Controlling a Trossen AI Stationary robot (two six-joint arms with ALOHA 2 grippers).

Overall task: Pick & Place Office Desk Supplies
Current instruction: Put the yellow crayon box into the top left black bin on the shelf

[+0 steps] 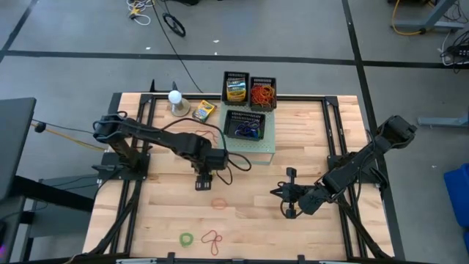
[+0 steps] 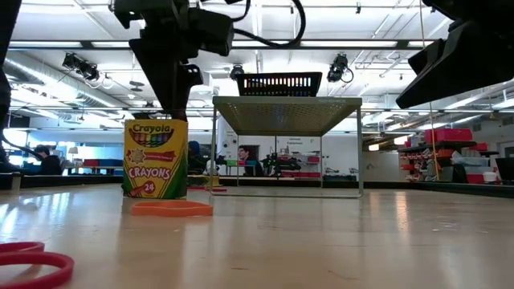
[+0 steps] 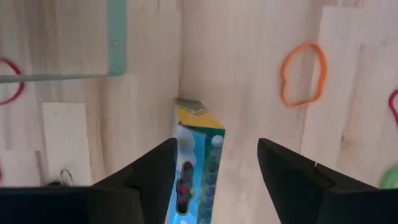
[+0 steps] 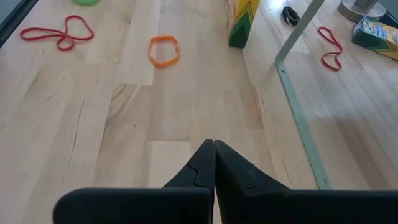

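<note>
Crayon box [image 2: 156, 159] stands upright mid-tabletop, cardboard, yellow-green; left hand [image 3: 214, 168] is half open, straddling it from above, fingers clear of its sides. Second crayon box [image 1: 204, 111] lies flat near the far edge beside a white ball [image 1: 176, 97]. Loose rubber loops toward the near edge: one orange band [image 1: 219, 203], one green [image 1: 186, 239], one red tangle [image 1: 212, 240]. Three black mesh baskets [image 1: 245, 125] on the far-edge riser. Right hand [image 4: 213, 163] fully closed, empty, right of the table's centre.

Glossy cardboard crayon box [image 2: 156, 159], wooden table [image 2: 337, 241]
</note>
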